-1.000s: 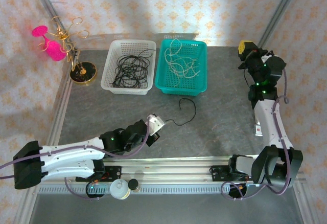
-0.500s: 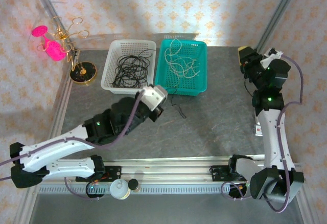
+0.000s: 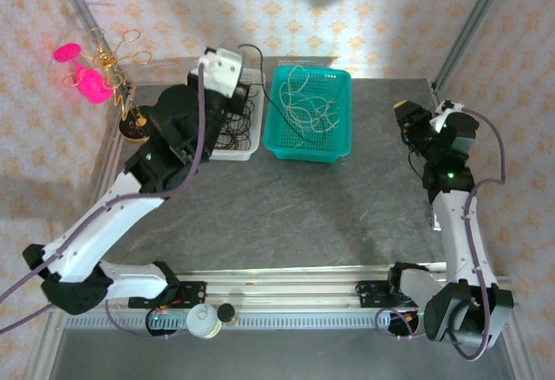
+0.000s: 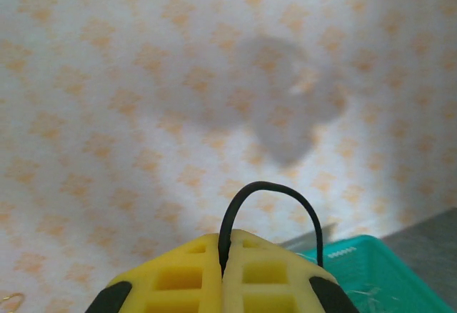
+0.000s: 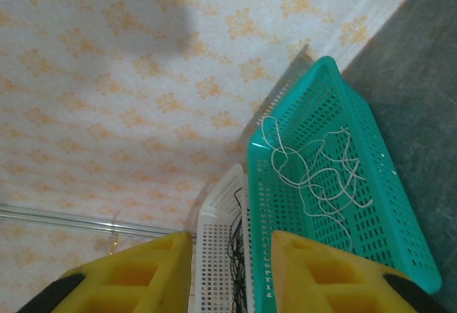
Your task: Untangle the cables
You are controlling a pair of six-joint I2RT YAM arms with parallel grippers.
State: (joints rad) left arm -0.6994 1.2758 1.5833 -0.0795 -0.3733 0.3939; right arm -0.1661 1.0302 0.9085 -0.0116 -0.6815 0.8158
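**A:** Where's the cable right now?

**B:** My left gripper [image 4: 224, 249] is pressed together on a black cable [image 4: 268, 186]. A loop of it arches up from between the fingers. Seen from above, I'm hanging over the white basket [image 3: 232, 153], where the other black cables [image 3: 236, 124] lie in a loose heap. The whitish cables [image 3: 305, 107] are in the green basket [image 3: 308, 153] just beside it.

**A:** And your right?

**B:** My right gripper [image 5: 230, 256] is spread with nothing in it, off at the right side of the surface [image 3: 286, 215], well apart from both baskets.

**A:** How will that cord handle?

**B:** I'd judge it thin, light, limp and curly. It will likely snag on its neighbours rather than slide free. The best hold is a pinch on a single strand near an end, not in the middle of a clump.

**A:** Anything you can't see?

**B:** I can't see how much cable dangles below my fingers, because my own arm covers that part of the basket. It may trail into the heap, but I can't tell.
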